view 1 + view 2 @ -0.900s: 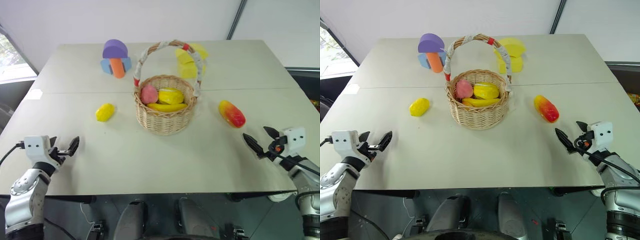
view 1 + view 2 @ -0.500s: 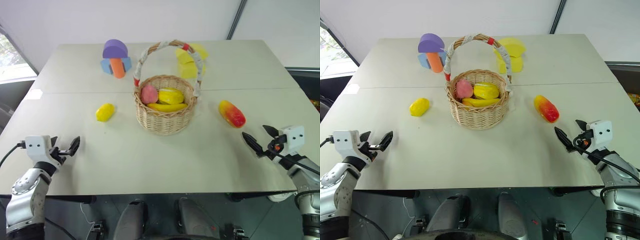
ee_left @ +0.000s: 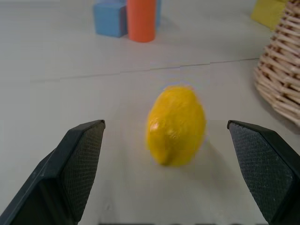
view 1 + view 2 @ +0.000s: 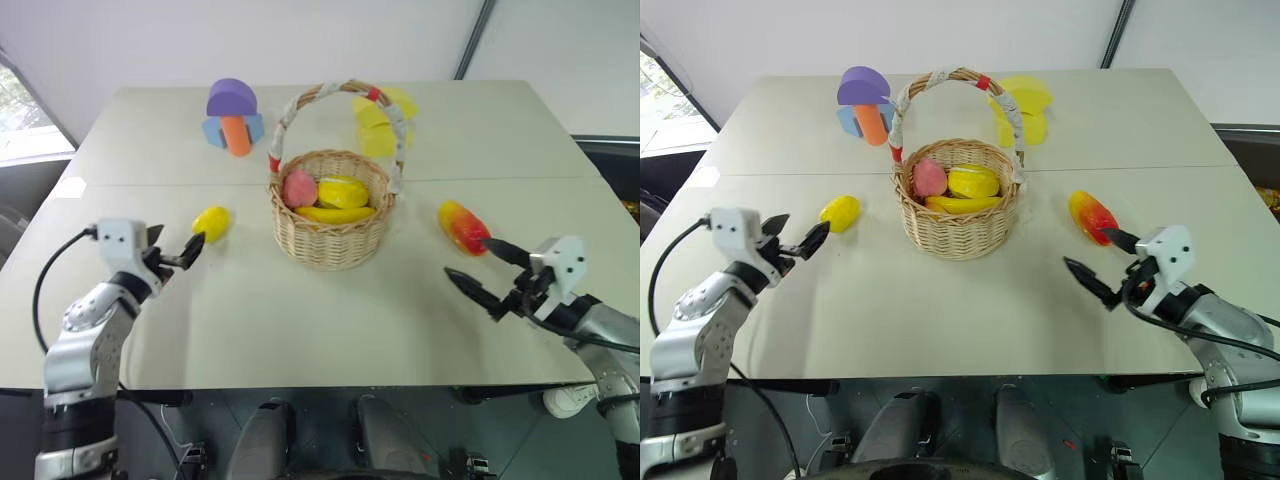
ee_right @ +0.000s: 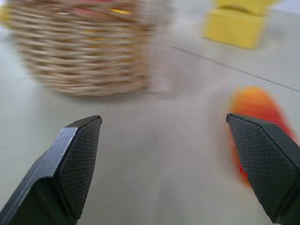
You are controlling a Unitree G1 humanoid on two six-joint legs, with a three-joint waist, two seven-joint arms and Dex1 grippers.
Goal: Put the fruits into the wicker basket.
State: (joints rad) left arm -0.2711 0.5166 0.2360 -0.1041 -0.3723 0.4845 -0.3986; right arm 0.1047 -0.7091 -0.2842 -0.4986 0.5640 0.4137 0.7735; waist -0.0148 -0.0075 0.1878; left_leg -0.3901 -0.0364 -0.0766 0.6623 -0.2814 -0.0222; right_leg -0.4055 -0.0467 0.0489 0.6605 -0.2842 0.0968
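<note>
The worktop [image 4: 300,330] carries one wicker basket [image 4: 330,235] at its middle, already holding three fruits: one pink round fruit [image 4: 298,187], one yellow fruit [image 4: 343,190] and one banana [image 4: 333,214]. Two fruits are left outside, so the task looks a little over half done. One mango [image 4: 463,226] lies to the basket's right, just beside the empty, wide-open right end effector [image 4: 484,272]. One lemon [image 4: 210,223] lies to the basket's left, just ahead of the left end effector [image 4: 176,249], also spread wide and empty. One block stack [image 4: 232,117] and yellow foam blocks [image 4: 378,122] sit behind.
</note>
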